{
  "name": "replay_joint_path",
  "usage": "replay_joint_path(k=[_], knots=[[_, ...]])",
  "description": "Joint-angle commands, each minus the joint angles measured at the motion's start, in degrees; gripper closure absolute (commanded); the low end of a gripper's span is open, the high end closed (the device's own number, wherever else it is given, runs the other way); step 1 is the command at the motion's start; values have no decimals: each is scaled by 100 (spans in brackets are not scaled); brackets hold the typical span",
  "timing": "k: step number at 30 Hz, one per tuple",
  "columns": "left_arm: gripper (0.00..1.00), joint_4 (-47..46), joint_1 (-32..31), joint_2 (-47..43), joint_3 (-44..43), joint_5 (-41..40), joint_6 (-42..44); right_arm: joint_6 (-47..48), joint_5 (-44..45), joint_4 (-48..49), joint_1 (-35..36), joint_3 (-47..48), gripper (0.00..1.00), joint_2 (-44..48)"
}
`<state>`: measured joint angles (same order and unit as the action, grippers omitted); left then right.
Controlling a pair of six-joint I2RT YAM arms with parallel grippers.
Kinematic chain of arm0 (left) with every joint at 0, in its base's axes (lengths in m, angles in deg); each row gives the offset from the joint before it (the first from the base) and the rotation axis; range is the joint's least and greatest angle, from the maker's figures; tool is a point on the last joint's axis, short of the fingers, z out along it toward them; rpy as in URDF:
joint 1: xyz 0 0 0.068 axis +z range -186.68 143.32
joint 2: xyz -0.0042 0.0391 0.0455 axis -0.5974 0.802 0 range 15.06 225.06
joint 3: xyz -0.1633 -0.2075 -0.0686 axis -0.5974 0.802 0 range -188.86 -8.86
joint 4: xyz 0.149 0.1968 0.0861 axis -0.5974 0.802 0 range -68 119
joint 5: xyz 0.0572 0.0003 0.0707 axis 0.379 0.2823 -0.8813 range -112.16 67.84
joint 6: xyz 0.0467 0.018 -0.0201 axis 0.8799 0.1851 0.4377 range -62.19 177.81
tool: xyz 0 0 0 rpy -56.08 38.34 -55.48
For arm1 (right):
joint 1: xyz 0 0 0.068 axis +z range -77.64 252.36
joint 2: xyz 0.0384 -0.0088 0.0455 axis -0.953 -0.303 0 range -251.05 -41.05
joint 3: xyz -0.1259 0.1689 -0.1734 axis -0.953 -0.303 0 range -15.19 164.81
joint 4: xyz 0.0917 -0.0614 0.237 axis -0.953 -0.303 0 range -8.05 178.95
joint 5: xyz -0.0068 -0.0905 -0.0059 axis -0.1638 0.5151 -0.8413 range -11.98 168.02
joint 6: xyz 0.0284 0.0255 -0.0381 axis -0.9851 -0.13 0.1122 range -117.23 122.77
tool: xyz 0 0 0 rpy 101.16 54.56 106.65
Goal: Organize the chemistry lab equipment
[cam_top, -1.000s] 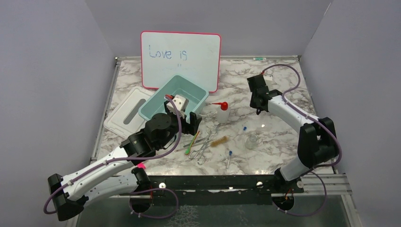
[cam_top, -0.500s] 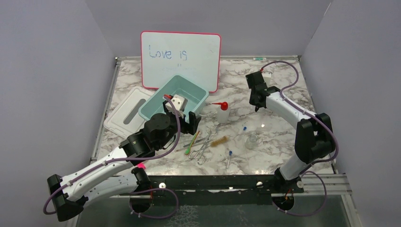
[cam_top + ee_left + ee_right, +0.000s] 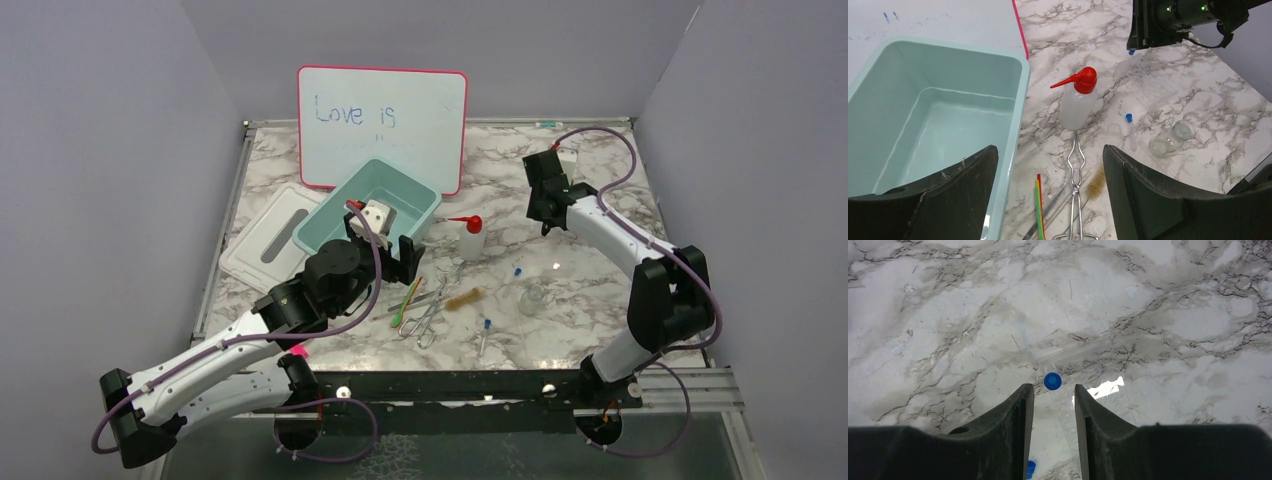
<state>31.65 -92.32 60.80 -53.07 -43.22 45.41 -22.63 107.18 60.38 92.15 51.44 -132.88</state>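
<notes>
Four loose items, squeeze bottle (image 3: 470, 240), tongs (image 3: 430, 312), brush (image 3: 463, 298) and flask (image 3: 533, 298), are lying on the marble table (image 3: 490, 165) in the top view. L gripper (image 3: 380, 242) is hovering beside the teal bin (image 3: 428, 215), and R gripper (image 3: 547, 222) is hanging at far right. L wrist: jaws are standing wide apart, empty; bottle is standing upright just beside the bin, w/ tongs at its base. R wrist: fingers (image 3: 1020, 415) are sitting slightly apart, gripping nothing; a blue-capped tube (image 3: 1052, 381) is showing just past the tips.

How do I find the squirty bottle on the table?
Find the pink-framed whiteboard at the back, then the teal tub before it. Just right of the tub stands a white bottle; only it has a red pointed nozzle.
</notes>
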Motion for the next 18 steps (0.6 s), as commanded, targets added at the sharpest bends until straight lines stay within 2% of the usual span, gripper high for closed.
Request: replay_joint_path(k=[1, 18], knots=[[21, 35, -5, -74, 35, -102, 13, 102, -91, 75, -28, -139, 59, 261], [21, 37, -8, -29, 22, -91, 10, 15, 250, 632, -31, -401, 63, 29]])
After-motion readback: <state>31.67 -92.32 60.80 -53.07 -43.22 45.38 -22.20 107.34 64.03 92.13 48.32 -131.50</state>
